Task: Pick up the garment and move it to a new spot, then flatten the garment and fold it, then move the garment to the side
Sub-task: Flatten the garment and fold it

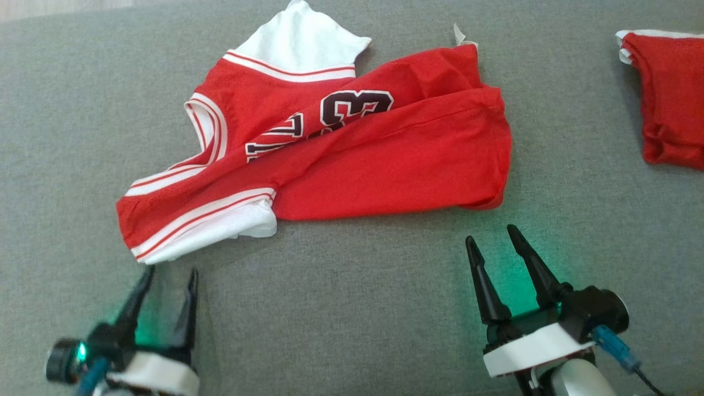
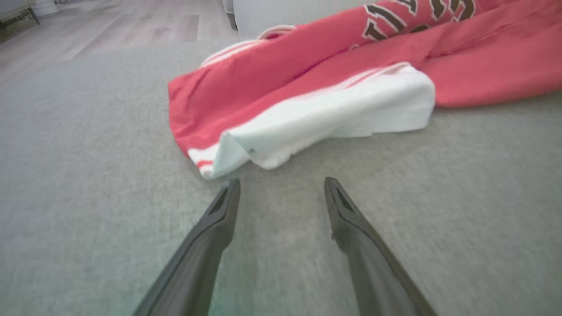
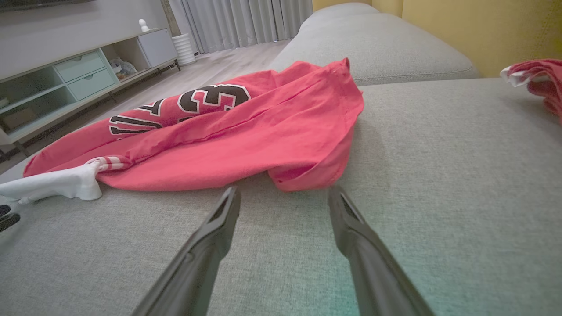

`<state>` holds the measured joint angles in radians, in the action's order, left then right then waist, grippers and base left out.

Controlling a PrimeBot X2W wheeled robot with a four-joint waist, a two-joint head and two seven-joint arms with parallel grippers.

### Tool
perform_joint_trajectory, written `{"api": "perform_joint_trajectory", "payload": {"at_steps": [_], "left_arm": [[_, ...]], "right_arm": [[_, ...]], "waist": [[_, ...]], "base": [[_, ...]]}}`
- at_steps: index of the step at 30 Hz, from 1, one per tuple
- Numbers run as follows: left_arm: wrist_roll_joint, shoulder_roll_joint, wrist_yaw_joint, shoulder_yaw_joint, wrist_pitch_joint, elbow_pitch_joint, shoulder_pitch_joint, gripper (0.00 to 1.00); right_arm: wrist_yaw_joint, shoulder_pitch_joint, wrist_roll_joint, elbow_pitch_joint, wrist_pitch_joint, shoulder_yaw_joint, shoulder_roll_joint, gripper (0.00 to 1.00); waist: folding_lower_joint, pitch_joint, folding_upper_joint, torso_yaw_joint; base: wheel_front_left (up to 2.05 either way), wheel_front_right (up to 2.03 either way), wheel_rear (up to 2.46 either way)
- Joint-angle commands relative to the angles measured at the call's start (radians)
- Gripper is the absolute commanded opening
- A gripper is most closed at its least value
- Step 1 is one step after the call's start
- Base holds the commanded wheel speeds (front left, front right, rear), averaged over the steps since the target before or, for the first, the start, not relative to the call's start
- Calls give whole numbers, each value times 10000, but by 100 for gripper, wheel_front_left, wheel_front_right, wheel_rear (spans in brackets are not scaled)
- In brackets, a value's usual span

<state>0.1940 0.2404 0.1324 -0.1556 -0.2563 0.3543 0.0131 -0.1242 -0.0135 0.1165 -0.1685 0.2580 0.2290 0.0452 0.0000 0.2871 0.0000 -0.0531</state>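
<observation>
garment (image 1: 352, 159) | red-white jersey | crumpled, folded over | lying on grey cushion (image 1: 352, 308)

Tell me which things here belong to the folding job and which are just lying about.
For the job: red jersey, left claw and right claw, both open, grey couch underneath.
Lying about: second red garment off to the right, cabinet, curtains.

Garment (image 1: 385, 159): red knit cloth, matt, fine-textured and creased, with white cloth panels and striped trim, equally matt.
Sofa cushion (image 1: 352, 308): grey woven fabric, coarse visible weave, matt.
Second red garment (image 1: 671, 99), at the cushion's far right edge: similar matt cloth.
Left gripper (image 1: 171, 269) and right gripper (image 1: 490, 232): dark, smooth, semi-matt plastic.
Floor (image 3: 219, 66): pale wood-look planks, low sheen.
</observation>
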Motion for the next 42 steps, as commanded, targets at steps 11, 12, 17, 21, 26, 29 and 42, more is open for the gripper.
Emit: {"api": "perform_joint_trajectory", "payload": {"at_steps": [11,12,17,21,26,29,42], "left_arm": [[-248,223,-18,543,-55,447,1208,100],[-276,234,-18,512,-55,464,1245,100],[-271,319,-18,247,-55,487,1384,96],[-258,494,-18,-145,-55,386,1487,0],[-360,563,-17,-232,-55,42,1439,0],[-467,549,-17,-200,-55,-500,1328,0],[-753,828,-17,33,-55,-3909,443,0]], "right_arm": [[-65,331,-33,273,38,244,51,100],[-65,329,-45,278,38,242,51,100],[-65,329,-96,272,38,233,51,100],[-65,332,-136,276,38,208,51,100],[-65,258,-146,281,38,135,51,100],[-65,205,-153,274,38,90,51,100],[-65,164,-389,373,38,-251,51,100]], "waist": [[0,218,0,-50],[0,229,0,-51],[0,271,0,-41],[0,304,0,-15],[0,221,0,113],[0,99,0,292],[0,-454,0,1316]], "base": [[0,0,0],[0,0,0],[0,0,0],[0,0,0],[0,0,0],[0,0,0],[0,0,0]]}}
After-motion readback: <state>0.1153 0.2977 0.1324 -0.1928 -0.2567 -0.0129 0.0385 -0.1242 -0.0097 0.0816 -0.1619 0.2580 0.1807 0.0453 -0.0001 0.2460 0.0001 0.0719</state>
